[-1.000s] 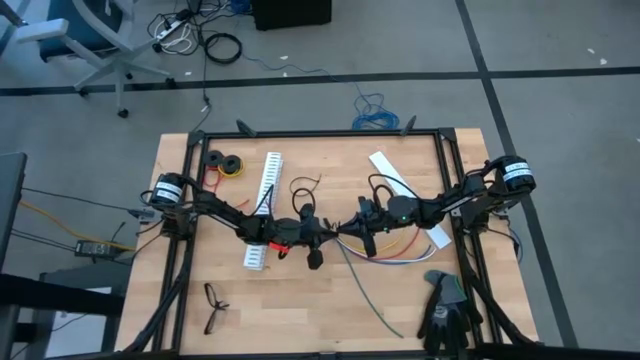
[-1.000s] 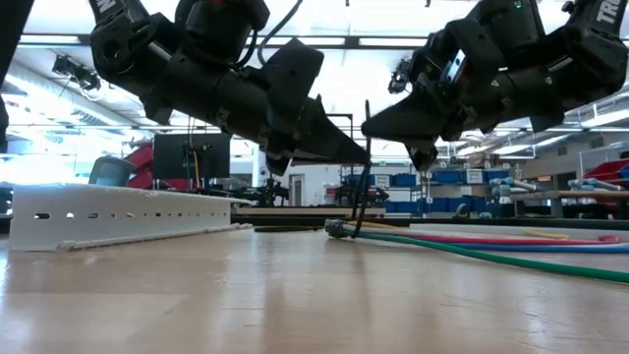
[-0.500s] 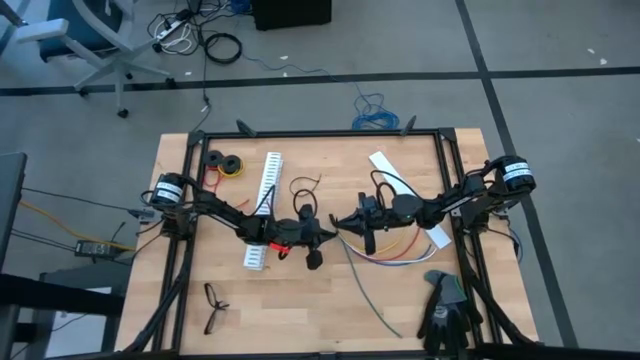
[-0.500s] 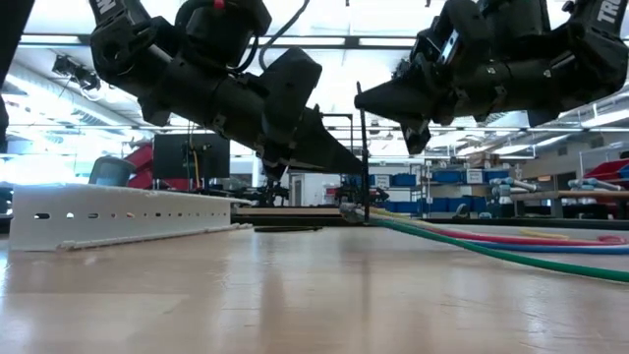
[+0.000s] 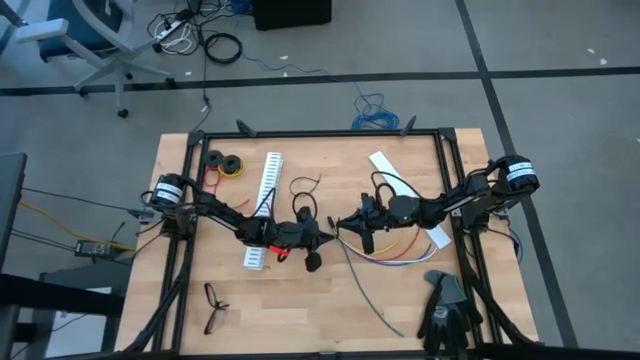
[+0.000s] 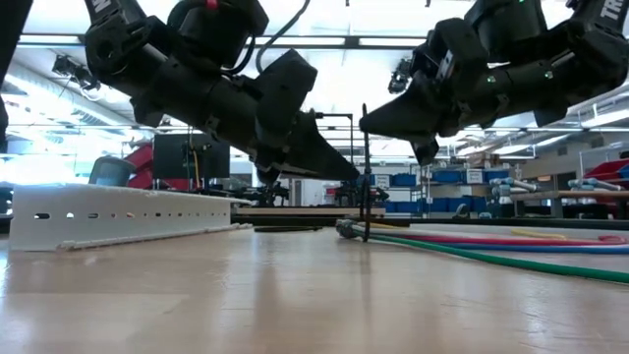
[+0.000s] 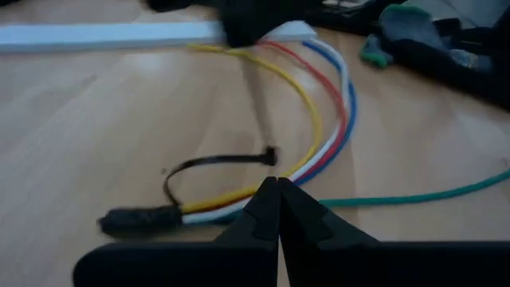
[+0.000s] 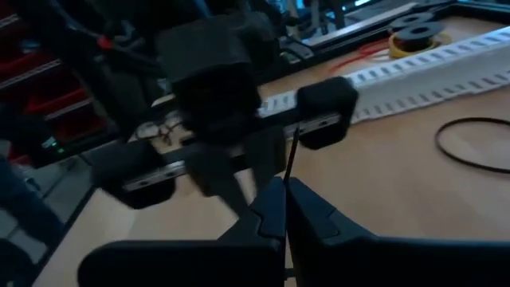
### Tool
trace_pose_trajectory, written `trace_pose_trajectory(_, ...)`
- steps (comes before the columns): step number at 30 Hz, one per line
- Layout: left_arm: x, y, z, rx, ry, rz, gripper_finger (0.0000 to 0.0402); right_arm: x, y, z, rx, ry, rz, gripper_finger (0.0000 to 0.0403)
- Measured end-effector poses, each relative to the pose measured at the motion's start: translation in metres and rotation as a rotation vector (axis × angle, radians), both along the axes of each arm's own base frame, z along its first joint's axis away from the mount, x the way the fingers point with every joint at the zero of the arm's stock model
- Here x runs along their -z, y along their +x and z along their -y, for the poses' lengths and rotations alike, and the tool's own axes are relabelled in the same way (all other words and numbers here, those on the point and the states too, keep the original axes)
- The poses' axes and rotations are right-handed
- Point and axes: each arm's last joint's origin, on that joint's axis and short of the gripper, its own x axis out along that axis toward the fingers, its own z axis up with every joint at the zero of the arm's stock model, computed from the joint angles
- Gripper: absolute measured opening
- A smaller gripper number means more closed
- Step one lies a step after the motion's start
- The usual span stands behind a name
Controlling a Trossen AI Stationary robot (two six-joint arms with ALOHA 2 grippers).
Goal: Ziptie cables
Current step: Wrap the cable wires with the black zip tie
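The cables (image 7: 319, 119) lie near the middle of the wooden table (image 5: 300, 310), just right of centre – thin wires in yellow, red, blue and white that fan out in a shared curve from one gathered end, with a green one running off on its own toward the near edge. At the gathered end they are bound into a dark stub, and a black ziptie (image 7: 211, 165) loops around the bundle there, its small head standing out from the loop. In the low view the ziptie's tail (image 6: 366, 167) rises straight up from the bundle's end as a thin dark line.

The right gripper (image 5: 342, 224) hangs just above that end, fingers pinched together on the upright tail – the right wrist view shows the black strip coming up from between its closed tips. The left gripper (image 5: 325, 238) sits close opposite, tip almost meeting the right one, jaws clenched; it seems to hold nothing, though its tips hide the spot.

Farther left lies the white slotted strip (image 5: 265, 205), with black eyeglasses (image 5: 213, 305) near the front edge and dark gloves (image 5: 443, 305) at the front right.
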Motion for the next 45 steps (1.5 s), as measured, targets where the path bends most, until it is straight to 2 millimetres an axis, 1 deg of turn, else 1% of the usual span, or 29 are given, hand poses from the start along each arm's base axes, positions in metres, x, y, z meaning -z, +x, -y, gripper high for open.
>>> trace_pose_trajectory(3, -0.002, 0.001, -0.001, -0.036, -0.004, 0.029, 0.0008, 0.001, 0.000, 0.000, -0.002, 0.000, -0.011, 0.0000)
trace_pose_trajectory(8, -0.008, 0.003, 0.000, -0.035, -0.017, 0.092, 0.0008, 0.006, -0.001, 0.000, 0.017, -0.006, -0.061, 0.0000)
trace_pose_trajectory(16, -0.008, 0.003, -0.001, -0.056, -0.069, 0.104, 0.0011, 0.005, -0.001, 0.001, 0.023, -0.009, -0.050, 0.0000)
trace_pose_trajectory(23, -0.008, 0.003, -0.001, -0.064, -0.094, 0.108, 0.0047, 0.004, -0.001, 0.001, 0.013, -0.008, -0.047, 0.0000)
trace_pose_trajectory(28, -0.011, 0.004, -0.005, -0.075, -0.097, 0.130, 0.0078, 0.004, -0.001, 0.000, 0.005, -0.006, -0.037, 0.0000)
trace_pose_trajectory(31, -0.009, 0.010, -0.006, -0.077, -0.097, 0.142, 0.0091, 0.002, 0.000, 0.000, 0.005, -0.010, -0.025, 0.0000)
trace_pose_trajectory(35, 0.006, 0.025, -0.004, -0.065, -0.101, 0.143, 0.0099, 0.002, 0.000, 0.000, 0.002, -0.011, -0.020, 0.0000)
trace_pose_trajectory(38, 0.012, 0.034, -0.002, -0.055, -0.103, 0.156, 0.0099, 0.003, 0.000, 0.000, 0.001, -0.011, -0.029, 0.0000)
trace_pose_trajectory(41, 0.012, 0.035, -0.001, -0.037, -0.106, 0.151, 0.0096, 0.003, -0.001, 0.000, 0.000, -0.011, -0.030, 0.0000)
trace_pose_trajectory(45, 0.008, 0.033, -0.002, -0.017, -0.073, 0.156, 0.0095, 0.004, -0.001, 0.000, 0.000, -0.012, -0.035, 0.0000)
